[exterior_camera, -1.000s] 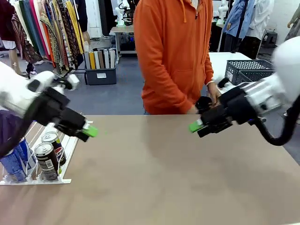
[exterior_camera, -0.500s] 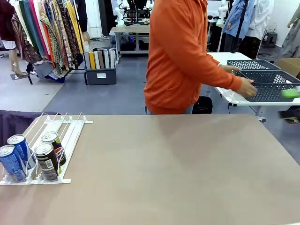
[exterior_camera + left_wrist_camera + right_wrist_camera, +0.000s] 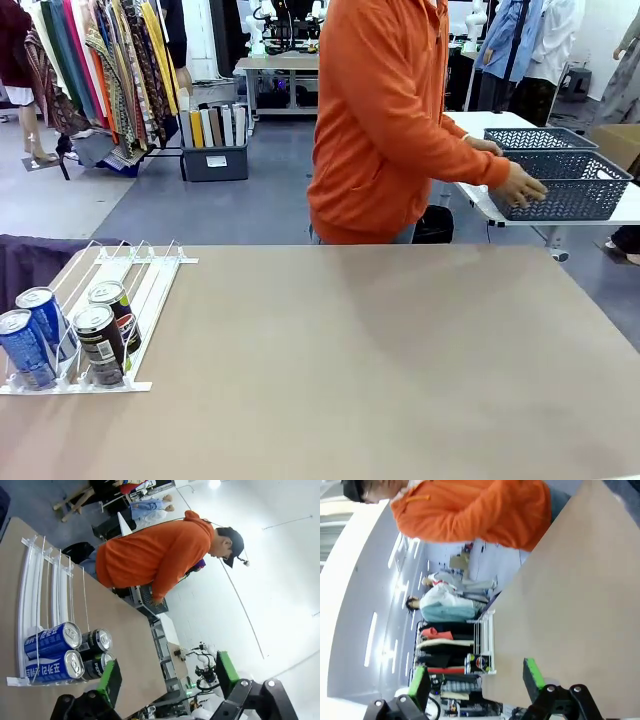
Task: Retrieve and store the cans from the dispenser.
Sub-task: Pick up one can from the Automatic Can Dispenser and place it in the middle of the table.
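Four cans (image 3: pixel 50 641) ahead, off-centre of left gripper (image 3: pixel 167 672), jaws spread | right gripper (image 3: pixel 476 679) spread, empty | likely slick, dentable: grip mid-body

Four cans are counted in the one dispenser (image 3: pixel 150 290) on the one bench (image 3: pixel 380 370): two blue, the near blue can (image 3: pixel 22 350) and the far blue can (image 3: pixel 45 318), and two black, the near black can (image 3: pixel 98 345) and the far black can (image 3: pixel 115 305). Two lanes are seen in it. One person (image 3: pixel 385 120) and two grey baskets (image 3: pixel 560 190) are counted, and two pincers, the left pincer (image 3: pixel 167 672) and the right pincer (image 3: pixel 476 680).
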You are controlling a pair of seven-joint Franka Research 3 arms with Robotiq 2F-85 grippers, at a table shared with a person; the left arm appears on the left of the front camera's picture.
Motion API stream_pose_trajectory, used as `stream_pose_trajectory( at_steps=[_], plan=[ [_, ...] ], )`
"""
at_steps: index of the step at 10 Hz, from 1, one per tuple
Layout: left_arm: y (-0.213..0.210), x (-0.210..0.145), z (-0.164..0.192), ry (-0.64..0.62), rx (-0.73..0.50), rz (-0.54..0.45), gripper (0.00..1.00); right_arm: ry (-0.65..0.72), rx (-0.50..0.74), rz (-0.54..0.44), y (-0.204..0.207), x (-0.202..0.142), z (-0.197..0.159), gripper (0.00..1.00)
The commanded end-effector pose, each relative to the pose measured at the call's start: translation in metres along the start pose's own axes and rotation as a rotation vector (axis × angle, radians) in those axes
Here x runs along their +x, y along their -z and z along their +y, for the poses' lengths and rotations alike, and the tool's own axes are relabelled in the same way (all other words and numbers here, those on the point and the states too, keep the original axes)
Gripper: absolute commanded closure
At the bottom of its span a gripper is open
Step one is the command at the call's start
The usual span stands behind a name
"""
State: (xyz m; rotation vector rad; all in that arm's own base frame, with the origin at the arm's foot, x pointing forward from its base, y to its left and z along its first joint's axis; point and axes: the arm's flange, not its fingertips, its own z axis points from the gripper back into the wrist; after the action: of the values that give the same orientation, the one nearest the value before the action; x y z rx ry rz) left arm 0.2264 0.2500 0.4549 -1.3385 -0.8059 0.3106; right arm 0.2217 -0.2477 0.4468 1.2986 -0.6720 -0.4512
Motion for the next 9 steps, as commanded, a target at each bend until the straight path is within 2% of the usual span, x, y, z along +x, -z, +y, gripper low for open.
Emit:
stream_pose_trajectory(
  at_steps=[1,6,9],
  plan=[
    [0.004,-0.002,-0.007,0.013,0.0,0.032,0.0,0.003,0.003,0.046,0.005,-0.004,0.005,0.0],
    [0.008,-0.002,-0.006,0.001,0.013,0.038,0.0,0.003,0.003,0.046,0.005,-0.004,0.005,0.0],
    [0.105,-0.002,-0.09,0.287,0.39,0.48,0.0,0.003,0.003,0.046,0.005,-0.004,0.005,0.0]
  ],
)
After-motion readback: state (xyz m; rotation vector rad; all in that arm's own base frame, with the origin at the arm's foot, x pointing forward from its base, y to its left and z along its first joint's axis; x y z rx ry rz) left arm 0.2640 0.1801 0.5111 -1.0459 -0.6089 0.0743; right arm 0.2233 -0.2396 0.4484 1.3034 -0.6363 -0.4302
